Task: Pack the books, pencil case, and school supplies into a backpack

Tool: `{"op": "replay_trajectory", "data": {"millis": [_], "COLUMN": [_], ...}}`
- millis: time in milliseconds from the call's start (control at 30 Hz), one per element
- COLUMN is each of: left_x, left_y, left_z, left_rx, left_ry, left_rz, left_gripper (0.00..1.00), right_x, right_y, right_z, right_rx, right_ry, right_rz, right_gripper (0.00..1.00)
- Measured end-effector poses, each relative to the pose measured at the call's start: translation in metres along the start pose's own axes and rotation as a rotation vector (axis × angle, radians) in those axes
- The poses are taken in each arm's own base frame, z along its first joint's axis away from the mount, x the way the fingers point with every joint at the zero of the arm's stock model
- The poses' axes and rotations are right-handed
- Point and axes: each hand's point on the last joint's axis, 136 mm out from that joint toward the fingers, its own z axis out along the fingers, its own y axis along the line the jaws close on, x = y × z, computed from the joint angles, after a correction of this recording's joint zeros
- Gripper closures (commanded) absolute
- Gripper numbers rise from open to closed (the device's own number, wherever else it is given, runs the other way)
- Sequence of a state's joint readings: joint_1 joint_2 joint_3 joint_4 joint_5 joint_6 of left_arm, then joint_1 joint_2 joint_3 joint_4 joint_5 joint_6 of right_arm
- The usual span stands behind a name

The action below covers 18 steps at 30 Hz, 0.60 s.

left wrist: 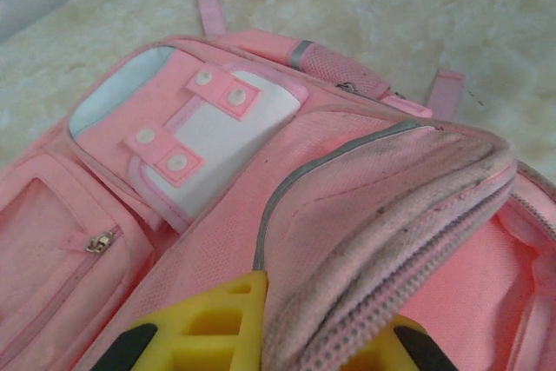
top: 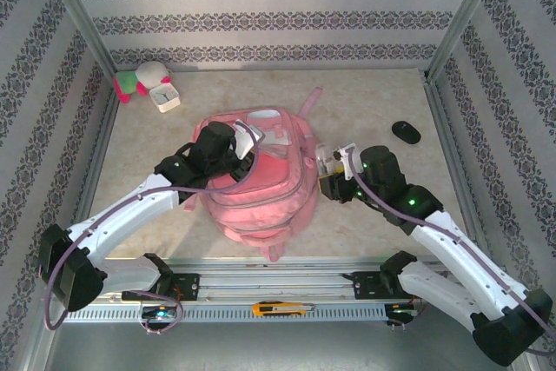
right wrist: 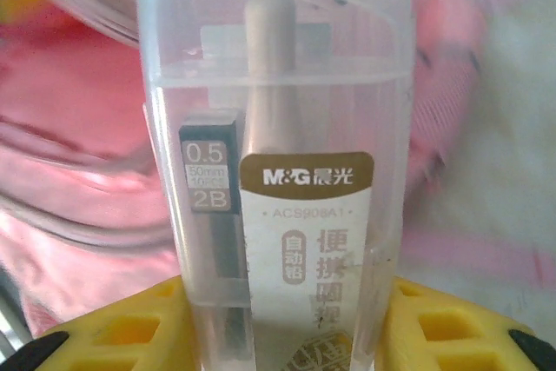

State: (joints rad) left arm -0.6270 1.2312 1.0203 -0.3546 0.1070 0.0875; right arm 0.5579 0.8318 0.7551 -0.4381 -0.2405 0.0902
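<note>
Where the arms are bolted: a yellow utility knife (top: 280, 308) lies on the rail between the two bases.
Left gripper (left wrist: 300, 343): clenched on the backpack's open zip edge, with a thick fold of pink fabric pinched between its yellow fingers.
Right gripper (right wrist: 278, 327): grasping a school-supply box (right wrist: 278, 171), its yellow pads pressed to either side of the box's lower end.
School-supply box: clear plastic with a gold-tan label, holding a dark lead tube marked 0.5 and 2B and a pale rod. It stands upright in the right wrist view, at the backpack's right side, with blurred pink fabric behind it.
Backpack (top: 261, 188): lies flat on the table (top: 373, 215) between the two arms, one pink strap trailing toward the far wall. A pink-and-white pocket with snap tabs faces up.
Far right: a black oval object (top: 406, 132), well apart from the backpack.
Far left corner: a white square clock (top: 164, 96) just beside a plush toy (top: 139, 80).
</note>
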Motion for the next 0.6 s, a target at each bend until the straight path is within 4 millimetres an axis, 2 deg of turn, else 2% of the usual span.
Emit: {"op": "replay_trajectory", "data": {"millis": [100, 200, 267, 400, 600], "left_x": [0.003, 0.003, 0.003, 0.003, 0.002], "left_y": [0.000, -0.001, -0.003, -0.004, -0.007], "left_z": [-0.001, -0.002, -0.002, -0.003, -0.005], "left_rx": [0.046, 0.083, 0.102, 0.137, 0.177], "left_ry": [0.008, 0.009, 0.009, 0.006, 0.002], "left_rz": [-0.054, -0.087, -0.100, -0.124, -0.149], "left_gripper": [0.95, 0.95, 0.95, 0.95, 0.96], "right_x": [-0.021, -0.025, -0.024, -0.023, -0.037], "right_y": [0.039, 0.078, 0.097, 0.107, 0.112], "right_z": [0.009, 0.027, 0.040, 0.059, 0.070], "right_rx": [-0.129, -0.231, -0.277, -0.294, -0.265], "right_ry": [-0.080, -0.079, -0.085, -0.124, -0.231], "right_rz": [-0.291, -0.579, -0.745, -0.974, -1.147], "right_gripper": [0.74, 0.73, 0.72, 0.70, 0.70]}}
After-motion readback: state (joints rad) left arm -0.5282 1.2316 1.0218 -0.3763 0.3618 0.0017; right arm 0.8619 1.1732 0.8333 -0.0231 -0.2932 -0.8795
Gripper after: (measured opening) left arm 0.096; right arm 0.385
